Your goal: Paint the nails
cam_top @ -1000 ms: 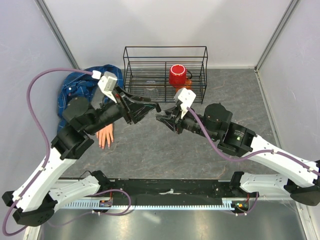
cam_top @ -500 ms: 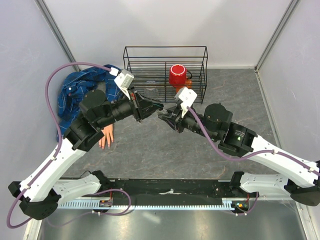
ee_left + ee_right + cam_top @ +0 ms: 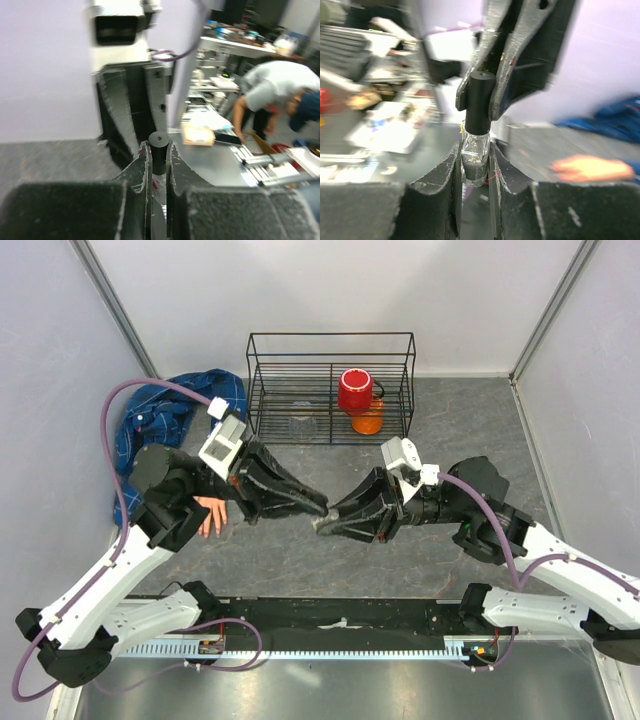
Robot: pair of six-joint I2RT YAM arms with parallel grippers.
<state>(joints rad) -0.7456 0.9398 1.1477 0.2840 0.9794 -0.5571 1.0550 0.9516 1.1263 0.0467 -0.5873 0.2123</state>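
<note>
The fake hand [image 3: 208, 512] lies palm down at the left, its blue plaid sleeve [image 3: 160, 420] running to the back. Its nails are too small to make out. It shows blurred in the right wrist view [image 3: 592, 167]. My two grippers meet in mid-air over the table's middle. My right gripper [image 3: 328, 524] is shut on the glass body of a small nail polish bottle [image 3: 475, 160]. My left gripper [image 3: 318, 508] is shut on the bottle's black cap [image 3: 158, 150], which also shows in the right wrist view [image 3: 479, 100].
A black wire basket [image 3: 330, 340] stands at the back, with a red cup [image 3: 354, 390] and an orange object [image 3: 367, 423] in it. Grey walls close in the left, right and back sides.
Both grippers have moved up and nearer the front, still joined at the bottle. The right arm has drawn back to the right.
</note>
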